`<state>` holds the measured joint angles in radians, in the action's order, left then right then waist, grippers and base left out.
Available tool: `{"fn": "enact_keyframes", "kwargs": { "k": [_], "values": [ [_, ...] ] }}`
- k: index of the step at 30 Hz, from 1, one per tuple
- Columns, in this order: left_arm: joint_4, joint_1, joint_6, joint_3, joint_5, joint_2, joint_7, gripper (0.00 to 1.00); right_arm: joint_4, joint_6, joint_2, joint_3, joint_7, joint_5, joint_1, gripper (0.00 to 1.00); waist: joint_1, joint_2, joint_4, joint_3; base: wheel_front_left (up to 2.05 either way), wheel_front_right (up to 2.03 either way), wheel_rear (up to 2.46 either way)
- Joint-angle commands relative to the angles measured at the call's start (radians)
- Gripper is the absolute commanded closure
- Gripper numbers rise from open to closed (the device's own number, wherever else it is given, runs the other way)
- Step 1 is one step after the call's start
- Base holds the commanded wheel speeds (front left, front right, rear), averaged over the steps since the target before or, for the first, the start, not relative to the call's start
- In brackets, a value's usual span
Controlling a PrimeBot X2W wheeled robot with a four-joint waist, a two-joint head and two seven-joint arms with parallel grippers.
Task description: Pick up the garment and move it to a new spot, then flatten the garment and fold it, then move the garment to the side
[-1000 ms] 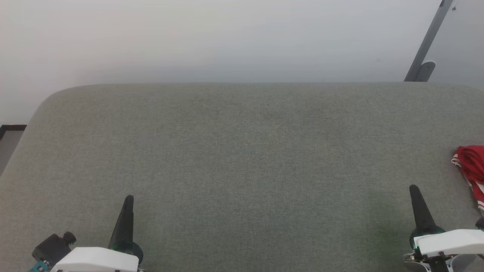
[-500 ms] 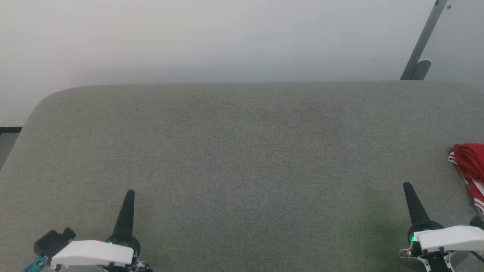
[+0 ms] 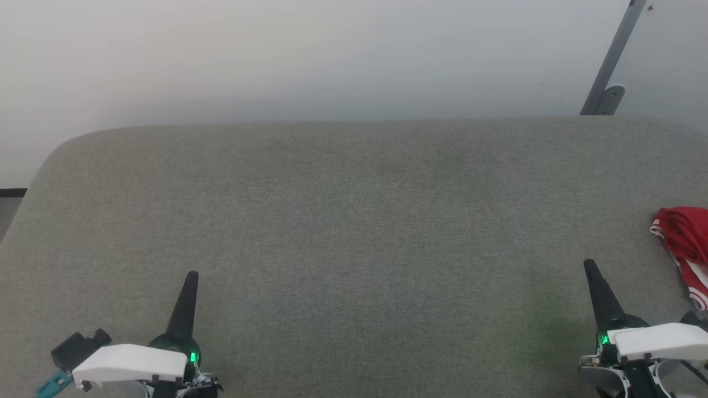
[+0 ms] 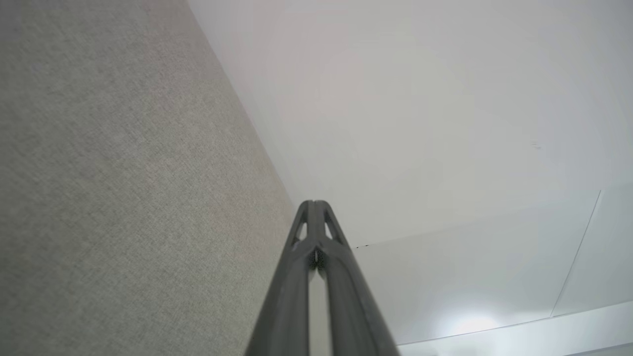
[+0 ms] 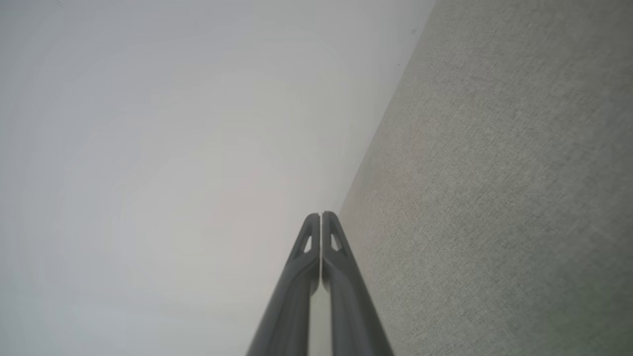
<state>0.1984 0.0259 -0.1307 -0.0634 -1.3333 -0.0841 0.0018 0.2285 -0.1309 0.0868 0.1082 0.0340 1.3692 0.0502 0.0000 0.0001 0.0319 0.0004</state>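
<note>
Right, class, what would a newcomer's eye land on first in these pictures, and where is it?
The red garment, bunched at the far right edge of the grey pad, is the brightest thing. Next come the two dark grippers, the left gripper at lower left and the right gripper at lower right, both shut and holding nothing.

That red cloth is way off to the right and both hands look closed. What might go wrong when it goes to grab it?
The crumpled red shirt with striped trim lies partly cut off at the head view's right edge, so the robot may misjudge its grasp. The shut, empty right hand could pinch several bunched layers together, making flattening harder. The left hand, also shut, sits far across the grey fabric surface, probably too far to help at first.
</note>
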Motion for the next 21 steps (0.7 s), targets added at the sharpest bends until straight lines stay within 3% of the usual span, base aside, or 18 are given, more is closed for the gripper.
{"fn": "enact_keyframes", "kwargs": {
  "k": [1, 21],
  "values": [
    [-0.001, 0.027, 0.0, -0.003, -0.032, 0.001, 0.007, 1.0, -0.004, 0.0, -0.004, 0.004, 0.01, 0.022, 0.022, 1.0, 0.0, -0.0001, -0.001, 0.0, 0.0, 0.0, 0.0],
    [0.024, 0.059, 0.0, -0.012, -0.18, 0.006, 0.051, 1.0, 0.008, 0.0, -0.022, 0.006, 0.048, 0.141, 0.043, 1.0, 0.0, -0.0001, -0.016, 0.001, 0.0, 0.0, 0.0]
  ]
}}
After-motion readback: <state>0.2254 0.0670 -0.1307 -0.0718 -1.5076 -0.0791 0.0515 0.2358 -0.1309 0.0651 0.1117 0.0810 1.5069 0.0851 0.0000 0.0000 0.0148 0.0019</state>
